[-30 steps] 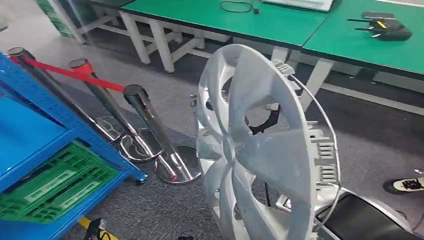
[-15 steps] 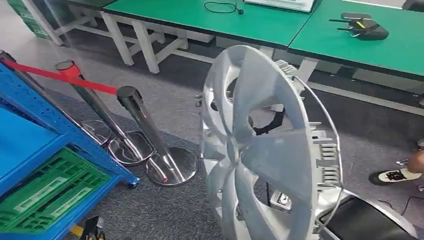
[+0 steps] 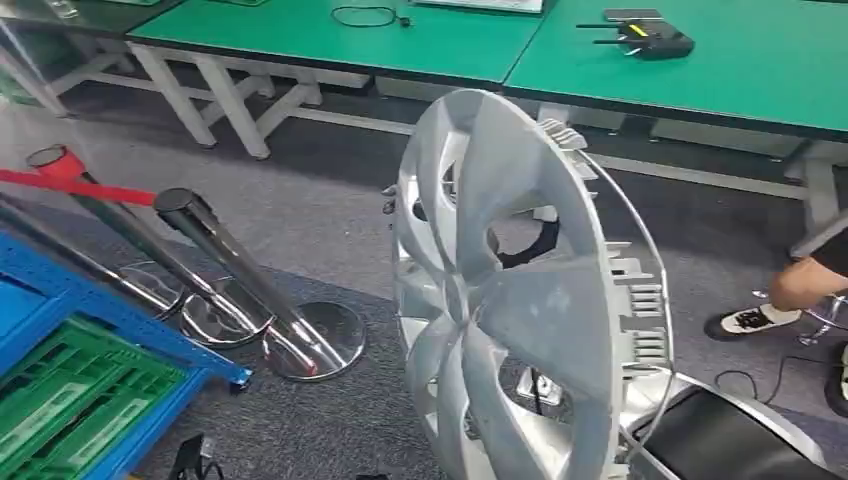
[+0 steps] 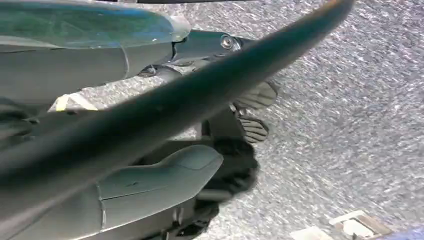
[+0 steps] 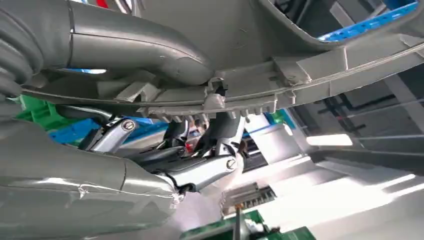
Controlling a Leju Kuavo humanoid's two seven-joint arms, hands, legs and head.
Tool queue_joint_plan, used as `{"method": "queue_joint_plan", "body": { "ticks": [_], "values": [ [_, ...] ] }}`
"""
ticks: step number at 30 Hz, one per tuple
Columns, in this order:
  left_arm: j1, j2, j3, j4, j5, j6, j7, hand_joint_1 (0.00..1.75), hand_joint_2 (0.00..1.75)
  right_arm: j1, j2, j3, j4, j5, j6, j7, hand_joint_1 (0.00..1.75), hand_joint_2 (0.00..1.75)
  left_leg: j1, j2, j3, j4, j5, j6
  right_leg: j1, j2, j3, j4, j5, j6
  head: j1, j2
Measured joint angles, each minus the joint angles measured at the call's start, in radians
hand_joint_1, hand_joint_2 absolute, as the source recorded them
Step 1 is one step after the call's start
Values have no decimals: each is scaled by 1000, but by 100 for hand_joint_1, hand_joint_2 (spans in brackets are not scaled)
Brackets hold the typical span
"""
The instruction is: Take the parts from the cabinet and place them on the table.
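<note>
Silver spoked wheel cover [image 3: 520, 300], upright, mid-air

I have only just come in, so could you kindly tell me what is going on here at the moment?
The humanoid robot is carrying a large silver plastic wheel cover, held upright on edge in front of its body. In the right wrist view, its right hand grips the cover's ribbed rim. Its left hand sits close against the cover's edge, though the grip itself is unclear. The blue metal shelving stands at the left, and the green-topped tables lie ahead, so nothing has been set down yet.
</note>
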Motion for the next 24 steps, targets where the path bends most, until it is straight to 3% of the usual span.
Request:
{"method": "queue_joint_plan", "body": {
  "ticks": [1, 3, 4, 5, 8, 9, 10, 11, 13, 14, 15, 16, 18, 19, 20, 21, 22, 24],
  "values": [
    [0, 0, 0, 0, 0, 0, 0, 0, 175, 0, 0, 0, 0, 0, 0, 0, 175, 175, -1, -2, 23, -54, 39, 5, 2, 9, 1, 0, 0, 0, -3, 0],
    [-2, 2, 0, 0, 0, 1, 0, 0, 175, -1, 0, 0, 0, 0, -2, -1, 175, 175, -3, -15, 112, -242, 132, 19, 2, 25, 3, 0, 0, 0, -10, 0],
    [-3, 5, 0, 0, 0, 2, 0, 0, 175, -2, 0, 0, 0, 0, -2, -1, 175, 175, -4, -44, 143, -316, 142, 27, 1, 29, 1, 0, 1, 2, -12, 0],
    [-4, 5, 0, 0, 0, 3, 0, 0, 175, -3, 0, 0, 0, 0, -3, -2, 175, 175, -5, -44, 152, -334, 141, 28, 6, 37, -5, 3, 1, 4, -12, 0],
    [-7, 3, 0, 0, 0, 3, 0, 0, 175, -2, 0, 0, 0, 0, -5, -2, 175, 175, -11, -33, 152, -333, 141, 33, 1, 47, -7, -2, 4, 18, -12, 0],
    [-7, 2, 0, 0, 0, 3, 0, 0, 175, -3, 0, 0, 0, 0, -5, -3, 175, 175, 2, -22, 157, -347, 147, 40, 4, 41, -12, 5, -5, 22, -8, 0],
    [-7, 1, 0, 0, 0, 3, 0, 0, 175, -4, 0, 0, 0, 0, -6, -3, 175, 175, 0, -14, 160, -349, 148, 41, 5, 12, -26, 29, -26, 27, -5, 0],
    [-7, 2, 0, 0, 0, 3, 0, 0, 175, -6, 0, 0, 0, 0, -6, -3, 175, 175, 0, -12, 160, -349, 147, 48, 3, -5, -48, 87, -65, 32, 7, 0],
    [-7, 3, 0, 0, 0, 3, 0, 0, 175, -6, 0, 0, 0, 0, -7, -4, 175, 175, -1, 1, 160, -348, 146, 50, -1, -16, -127, 266, -144, 40, 14, 0],
    [-5, 3, 0, 0, 0, 3, 0, 0, 175, -4, 0, 0, 0, 0, -8, -4, 175, 175, -1, 8, 160, -348, 146, 50, -4, -18, -156, 330, -161, 44, 19, 0],
    [-5, 2, 0, 0, 0, 3, 0, 0, 175, -1, -1, 0, 1, 0, -8, -4, 175, 175, 0, 15, 161, -348, 145, 49, -8, -19, -161, 340, -152, 48, 25, 0],
    [-5, 0, 0, 0, -1, 3, 0, 0, 175, 0, -1, 0, 1, 0, -9, -4, 175, 175, 2, 20, 162, -347, 143, 47, -10, -22, -143, 300, -121, 51, 28, 0],
    [-7, -2, 0, 0, -3, 3, 0, 0, 175, -1, -1, 0, 1, 0, -11, -5, 175, 175, 7, 29, 167, -341, 137, 38, -15, -38, -55, 124, -29, 56, 36, 0],
    [-7, -2, 0, 0, -3, 3, 0, 0, 175, -2, -1, 0, 1, 0, -11, -6, 175, 175, 5, 33, 168, -335, 131, 30, -17, -66, -17, 34, -6, 59, 43, 0],
    [-7, -1, 0, 0, -3, 5, 0, 0, 175, -3, -1, 0, 1, 0, -12, -7, 175, 175, -2, 37, 164, -325, 127, 24, -6, -72, -5, 15, -17, 56, 53, 0],
    [-7, 0, 0, 0, -3, 5, 0, 0, 175, -2, -1, 0, 0, 0, -12, -8, 175, 175, -4, 39, 160, -324, 130, 20, -11, -66, 1, 18, -18, 43, 48, 0],
    [-6, -1, 0, 0, -3, 6, 0, 0, 175, -1, -2, 0, 0, 0, -13, -9, 175, 175, -3, 48, 160, -324, 130, 18, -8, -56, -5, 18, -16, 40, 37, 0],
    [-7, -1, 0, 0, -3, 6, 1, 0, 175, -1, -2, 0, 0, 0, -14, -9, 175, 175, 0, 60, 162, -323, 129, 9, -9, -41, -7, 16, -9, 26, 35, 0]
  ]
}}
